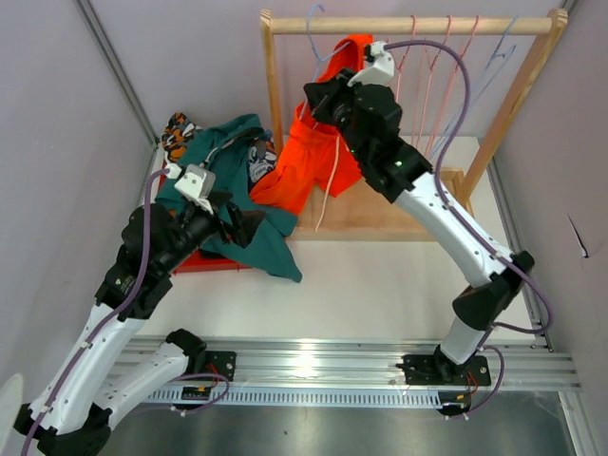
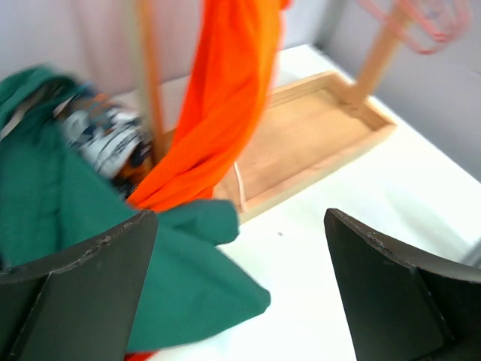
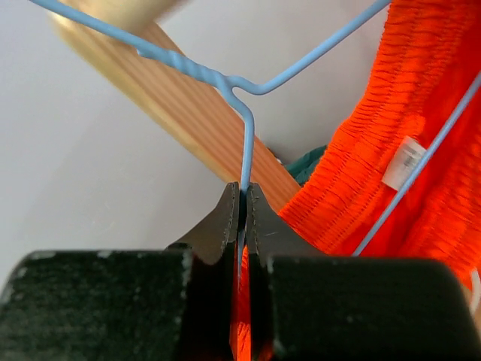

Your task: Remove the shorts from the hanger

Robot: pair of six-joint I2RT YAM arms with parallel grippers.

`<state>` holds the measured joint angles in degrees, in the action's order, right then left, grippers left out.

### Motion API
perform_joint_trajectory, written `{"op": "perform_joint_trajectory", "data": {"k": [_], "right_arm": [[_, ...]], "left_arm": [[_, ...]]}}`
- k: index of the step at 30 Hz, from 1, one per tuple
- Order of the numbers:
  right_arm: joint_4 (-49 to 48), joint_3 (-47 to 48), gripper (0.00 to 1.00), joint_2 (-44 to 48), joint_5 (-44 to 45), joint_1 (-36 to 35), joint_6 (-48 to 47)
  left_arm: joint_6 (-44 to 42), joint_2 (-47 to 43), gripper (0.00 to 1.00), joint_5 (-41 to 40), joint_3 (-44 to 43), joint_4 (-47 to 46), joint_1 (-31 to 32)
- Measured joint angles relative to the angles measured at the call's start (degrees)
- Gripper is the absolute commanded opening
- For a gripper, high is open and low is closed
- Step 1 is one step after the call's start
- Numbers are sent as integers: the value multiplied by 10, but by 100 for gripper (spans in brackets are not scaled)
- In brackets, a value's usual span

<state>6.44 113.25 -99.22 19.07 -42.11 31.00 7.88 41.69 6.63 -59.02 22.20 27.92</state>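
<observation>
A white worktop (image 1: pixel 380 275) seen from above, with a wooden rack (image 1: pixel 408 26) standing at its far side; the rack has a top rail and a shallow tray base (image 2: pixel 316 128). Orange shorts (image 1: pixel 309 166) hang from a blue hanger (image 3: pixel 244 143) near the left end of the rail; their gathered waistband is draped over the wire, with a white label (image 3: pixel 408 162) showing, and the fabric falls in a long fold toward the base. A white drawstring (image 1: pixel 330 190) dangles from them over the tray. Pink hangers (image 1: pixel 427 76) hang further right on the rail.

The right arm reaches up and across to the rail; the right end effector (image 3: pixel 242 207) has its fingers pressed together, pinching one thin shoulder wire of the blue hanger just below its twist, with the orange shorts just beside it on the right.

Other shorts lie in a heap on the worktop, left of the rack; teal shorts (image 1: pixel 237 142) are spread on top, a blue-white pair (image 1: pixel 262 163) peeks out beside the orange fabric, and an orange-black-white pair (image 1: pixel 178 133) lies at the far left edge of the heap. The lower end of the orange shorts touches this heap.

The left arm bends over the heap; the left end effector (image 1: pixel 252 226) hovers above the teal shorts with its fingers (image 2: pixel 83 278) spread wide, holding nothing.
</observation>
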Motion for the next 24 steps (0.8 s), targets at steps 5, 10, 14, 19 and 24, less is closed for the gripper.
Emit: {"op": "perform_joint_trajectory", "data": {"k": [5, 10, 14, 19, 24], "right_arm": [[27, 0, 0, 70, 1, 5, 3], [85, 19, 0, 100, 8, 11, 19], [110, 25, 0, 104, 12, 14, 30], [134, 27, 0, 116, 12, 21, 40], [161, 27, 0, 137, 9, 31, 54]], "left_arm": [[-10, 8, 99, 37, -2, -37, 36], [-10, 21, 99, 63, -5, -80, 57], [-11, 39, 99, 78, -5, -117, 81], [-15, 69, 99, 93, -5, -168, 126], [-33, 113, 94, 94, -4, -222, 174]]}}
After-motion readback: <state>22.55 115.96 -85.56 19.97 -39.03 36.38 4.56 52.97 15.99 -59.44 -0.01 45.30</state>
